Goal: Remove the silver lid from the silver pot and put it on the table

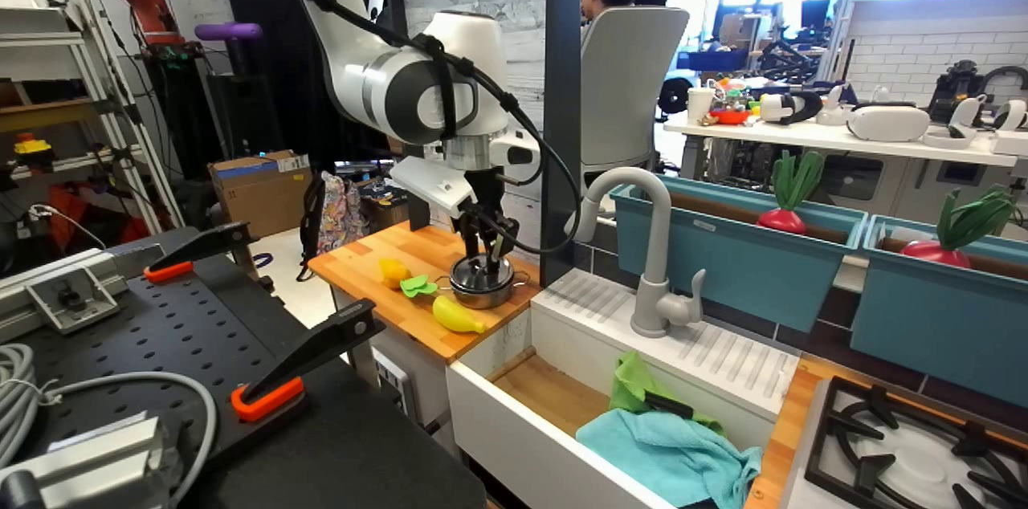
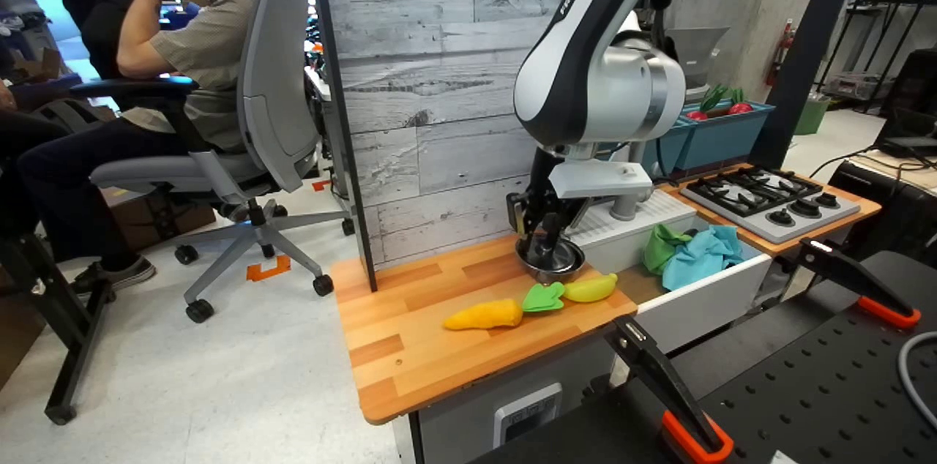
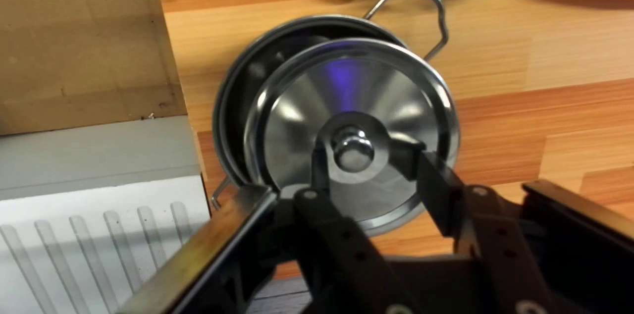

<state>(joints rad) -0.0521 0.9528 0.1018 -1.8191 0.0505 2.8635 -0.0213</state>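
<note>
Lid point(image 3: 346, 117) of shiny, knobbed metal

The shiny silver lid point(image 3: 349, 91) (1 round knob on top) is off-centre over the silver pot point(image 1: 482, 299), baring a dark crescent of interior. The 2-handled pot stands upright on the wooden table point(image 2: 410, 347).

My gripper point(image 3: 364, 153) reads mostly black. Lid point(image 3: 346, 98): shiny silver, one violet streak on its face. Pot point(image 3: 240, 93): silver, dark inside. Table point(image 2: 413, 336): tan-orange wood, patchwork of lighter and darker blocks. Banana point(image 2: 591, 289) yellow, carrot point(image 2: 483, 315) yellow-orange, leaves point(image 2: 543, 298) bright green. I also see a turquoise cloth point(image 1: 666, 449), green cloth point(image 1: 633, 382), streaky grey-white wall panel point(image 2: 439, 94).
</note>
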